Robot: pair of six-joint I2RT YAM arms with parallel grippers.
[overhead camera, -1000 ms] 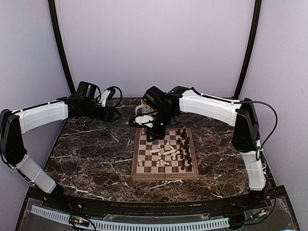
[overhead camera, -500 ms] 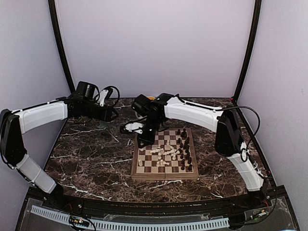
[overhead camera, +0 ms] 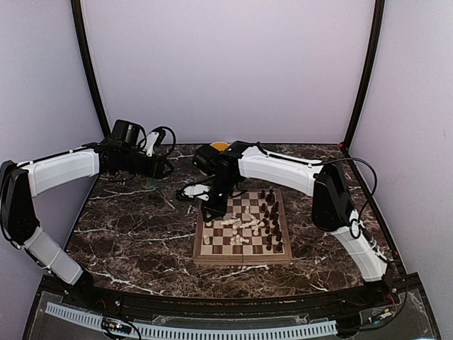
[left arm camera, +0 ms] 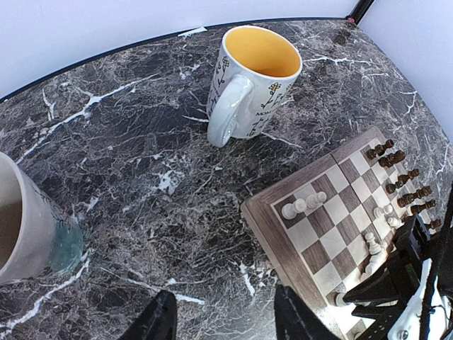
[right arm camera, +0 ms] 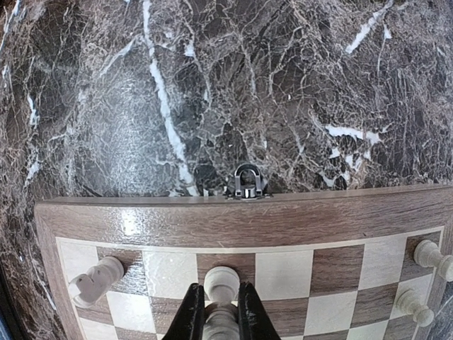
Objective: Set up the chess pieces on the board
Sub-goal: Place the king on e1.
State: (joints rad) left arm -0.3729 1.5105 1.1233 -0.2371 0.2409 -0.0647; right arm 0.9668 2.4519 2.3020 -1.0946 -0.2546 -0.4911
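The board point(overhead camera: 241, 259) lies mid-table with a heap of cream-white chess pieces point(overhead camera: 241, 227) in its middle and dark ones point(overhead camera: 273, 212) along its right side. My right gripper point(right arm camera: 221, 301) is shut on a white piece point(right arm camera: 221, 282), held over a dark square in the board's left edge row, just inside the border point(right arm camera: 241, 223). From above, this gripper point(overhead camera: 212, 208) hangs over the board's left edge, nearer the far end. My left gripper point(left arm camera: 223, 322) is open and empty above bare marble, left of the board point(left arm camera: 283, 234).
A white mug with a yellow inside point(left arm camera: 251, 78) stands behind the board. A second pale mug point(left arm camera: 28, 219) is at the left. A metal latch point(right arm camera: 246, 183) sticks out of the board's edge. White pieces point(right arm camera: 95, 282) rest beside the held one.
The right arm has swung left and down, bringing the held white piece to the board's left edge row. The left arm has not moved.
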